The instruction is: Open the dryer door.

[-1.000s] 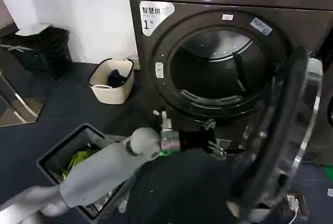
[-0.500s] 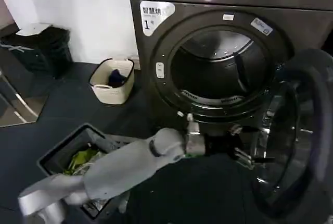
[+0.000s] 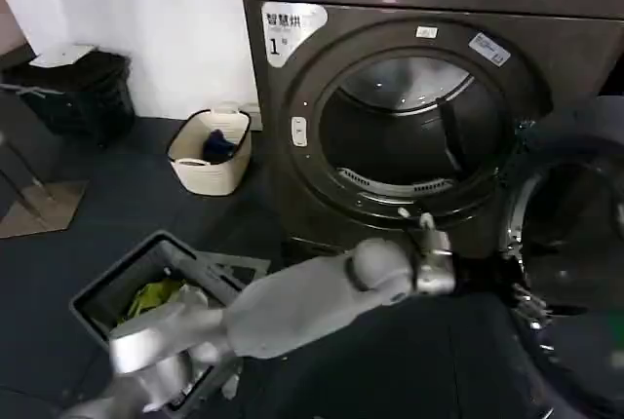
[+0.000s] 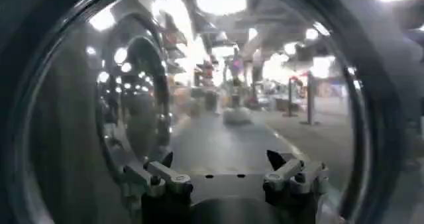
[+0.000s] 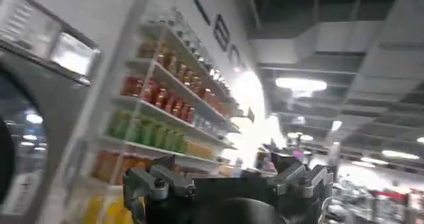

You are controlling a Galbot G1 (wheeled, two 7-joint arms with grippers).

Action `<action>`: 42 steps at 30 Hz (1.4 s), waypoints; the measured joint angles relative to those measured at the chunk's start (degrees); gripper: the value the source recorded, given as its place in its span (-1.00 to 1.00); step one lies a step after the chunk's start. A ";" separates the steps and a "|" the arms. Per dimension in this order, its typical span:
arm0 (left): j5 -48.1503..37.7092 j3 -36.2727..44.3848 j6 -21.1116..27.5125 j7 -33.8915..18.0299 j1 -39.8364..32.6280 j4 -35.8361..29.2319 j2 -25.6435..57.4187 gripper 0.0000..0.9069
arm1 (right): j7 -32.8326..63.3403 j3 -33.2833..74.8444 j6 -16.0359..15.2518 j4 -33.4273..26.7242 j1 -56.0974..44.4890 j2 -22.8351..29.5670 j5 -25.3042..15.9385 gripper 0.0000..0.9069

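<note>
While left gripper [image 3: 522,294], fingers spread, presses inner face of dryer door [image 3: 575,244], door hangs swung wide at drum opening's [image 3: 414,127] right edge, clearing access; right gripper [image 5: 228,182] spread, idle.

The dryer door [image 3: 570,244] runs off the right edge of the head view, so its far rim is cut off. The left gripper [image 3: 526,304], lower right, is too dark and blurry to read. The bin [image 3: 127,283] contents at lower left are half hidden behind the arm.
</note>
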 joint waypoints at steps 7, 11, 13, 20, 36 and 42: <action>1.73 0.40 -1.67 -1.05 -0.99 5.64 -3.35 1.00 | -0.63 2.69 0.46 0.22 -1.38 0.60 0.77 1.00; 2.90 0.54 -2.95 -1.70 -1.40 8.47 -3.33 1.00 | -0.70 3.21 0.50 0.61 -1.79 0.76 1.87 1.00; 4.25 0.63 -4.17 -3.08 -1.51 9.73 -3.33 1.00 | -0.74 3.21 0.50 0.63 -1.79 0.69 1.86 1.00; 5.20 0.38 -6.52 -4.35 -1.47 11.93 -3.31 1.00 | -0.91 3.15 0.53 0.78 -1.84 0.38 1.86 1.00; -0.71 1.75 -19.53 -9.40 0.79 4.84 -3.32 1.00 | -1.15 2.37 0.55 0.19 -0.74 -1.93 1.43 1.00; -0.76 1.97 -20.63 -10.45 1.63 0.45 2.57 1.00 | -1.39 2.87 0.59 -0.08 -0.75 -2.89 1.09 1.00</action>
